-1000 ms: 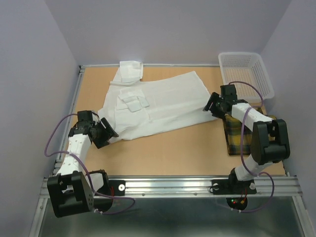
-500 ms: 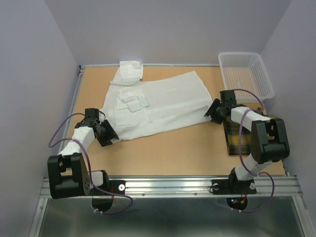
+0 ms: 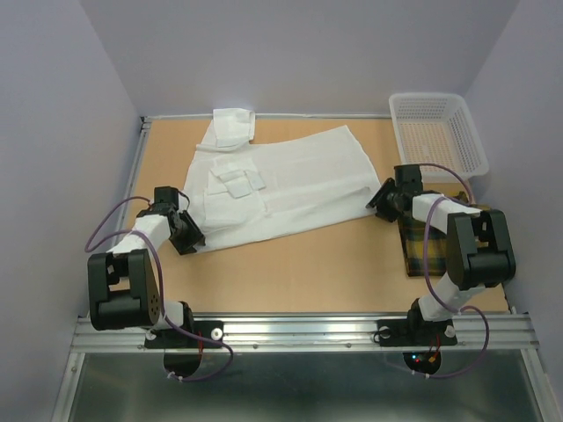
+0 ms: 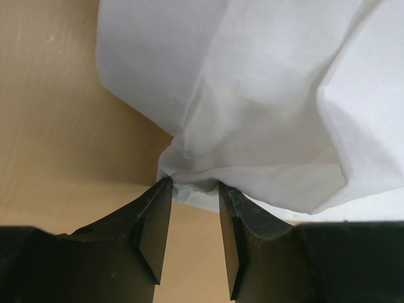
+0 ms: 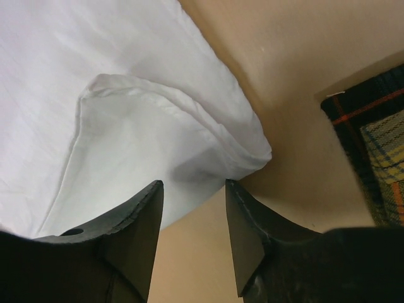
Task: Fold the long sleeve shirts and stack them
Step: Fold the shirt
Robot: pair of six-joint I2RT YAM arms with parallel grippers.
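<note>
At the left, the left gripper is being held low at the near-left edge of the white shirt, which is lying spread and skewed across the table. In the wrist view its fingers are being kept partly apart, with a bunched fold of the white shirt sitting just at their tips, not yet pinched.

At the right, the right gripper is being held at the shirt's right corner. Its fingers are likewise being kept spread, and the folded corner is lying just beyond the tips.

The plaid shirt is lying folded under the right arm (near the empty white basket).

As a judgement, only the top layer may get caught, or the thin edge may slip out because so little cloth is being covered. The plaid shirt may also get dragged by the right arm.

No brand, label or writing is being shown legibly.
</note>
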